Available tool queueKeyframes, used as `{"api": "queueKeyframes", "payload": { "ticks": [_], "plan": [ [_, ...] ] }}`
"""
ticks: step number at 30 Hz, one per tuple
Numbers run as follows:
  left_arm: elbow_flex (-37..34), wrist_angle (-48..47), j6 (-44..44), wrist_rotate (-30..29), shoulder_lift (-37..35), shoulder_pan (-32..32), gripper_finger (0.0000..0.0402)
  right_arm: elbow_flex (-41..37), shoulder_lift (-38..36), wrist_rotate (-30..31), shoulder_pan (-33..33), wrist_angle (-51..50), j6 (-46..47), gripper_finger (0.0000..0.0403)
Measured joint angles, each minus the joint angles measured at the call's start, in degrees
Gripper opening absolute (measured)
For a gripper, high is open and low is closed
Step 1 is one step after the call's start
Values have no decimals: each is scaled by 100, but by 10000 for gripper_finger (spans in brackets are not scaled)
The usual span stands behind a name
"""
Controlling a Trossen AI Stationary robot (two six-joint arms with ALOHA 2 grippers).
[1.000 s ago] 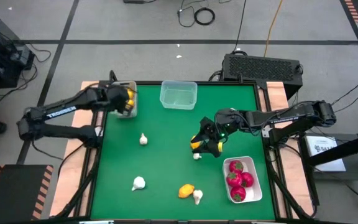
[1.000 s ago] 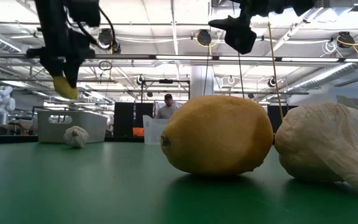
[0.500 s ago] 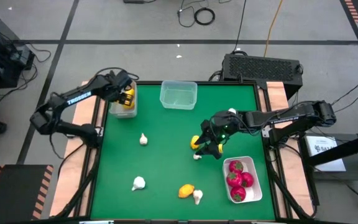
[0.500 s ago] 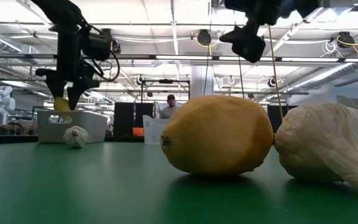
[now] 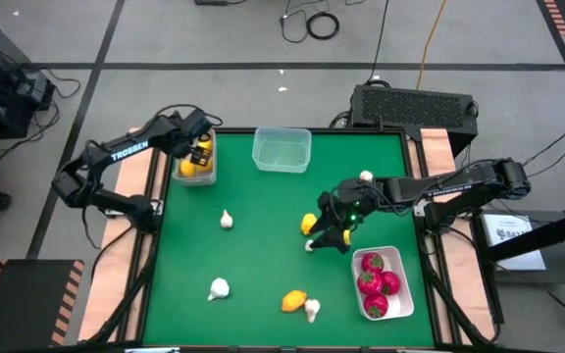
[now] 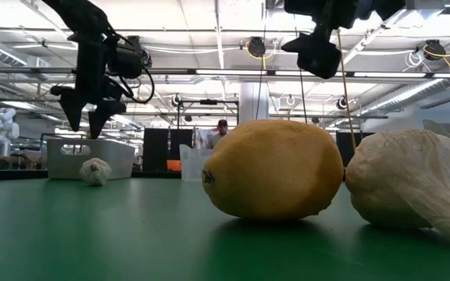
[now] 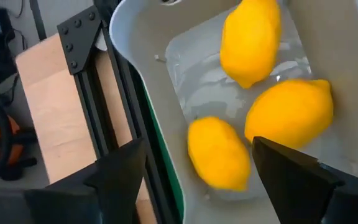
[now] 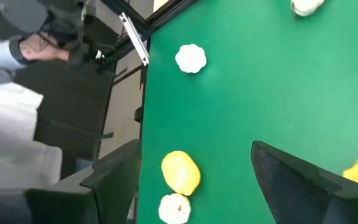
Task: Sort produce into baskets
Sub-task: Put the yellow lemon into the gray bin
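Note:
My left gripper (image 5: 199, 155) hangs open and empty over the narrow grey-white bin (image 5: 208, 176) at the table's far left. Three lemons (image 7: 288, 115) lie in the bin below its fingers (image 7: 126, 168). My right gripper (image 5: 326, 235) is open above the table's middle right, touching nothing. A lemon (image 5: 308, 224) and a white garlic bulb (image 5: 310, 245) lie on the mat just to its left. Another lemon (image 5: 294, 300) and a bulb (image 5: 312, 310) lie together near the front edge. Two more bulbs (image 5: 219, 288) (image 5: 226, 220) lie on the left half.
A clear plastic tub (image 5: 282, 149) stands empty at the far middle. A white tray (image 5: 405, 294) at the near right holds several red fruits (image 5: 372, 263). A person's hand (image 8: 39, 46) shows beyond the table's edge in the right wrist view.
My left gripper has gone down over the grey-white bin with a lemon, then opened and let it go. The lemon now lies in the bin with two others. My right gripper has sunk a little beside the middle lemon.

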Motion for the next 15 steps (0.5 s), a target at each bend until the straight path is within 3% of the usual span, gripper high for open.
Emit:
{"api": "queueKeyframes", "payload": {
  "ticks": [8,15],
  "plan": [
    [109,277,394,1703,-378,-583,302,0,0,28,326,7,939,293],
    [106,1172,-147,2082,-645,-2082,302,0,0,537,823,8,1708,293]
  ]
}}
